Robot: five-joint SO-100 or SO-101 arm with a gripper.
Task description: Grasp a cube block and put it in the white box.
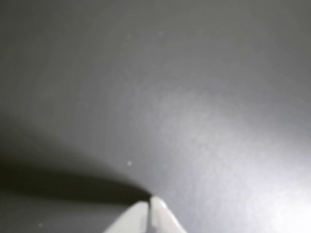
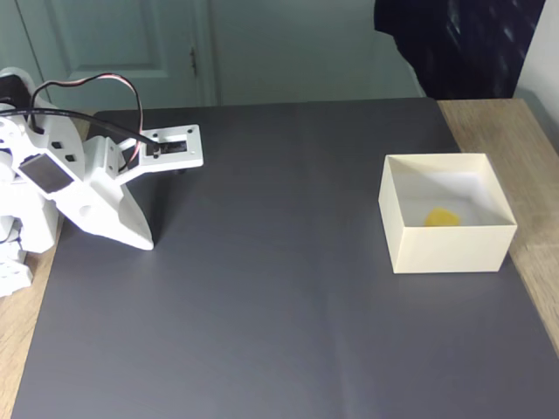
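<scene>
The yellow cube block (image 2: 441,217) lies inside the white box (image 2: 450,249), on its floor near the front wall, at the right of the fixed view. My gripper (image 2: 147,242) is far off at the left, folded down with its tips on the dark mat. In the wrist view the gripper (image 1: 149,200) comes in from the bottom edge with its two white fingertips (image 1: 160,213) pressed together and nothing between them. A dark shadow stretches left from the tips.
A dark grey mat (image 2: 279,314) covers most of the table, and bare wood (image 2: 524,148) shows to the right of the box. The arm's white base (image 2: 22,218) and its cables stand at the left edge. A dark cloth (image 2: 454,44) hangs at the back right.
</scene>
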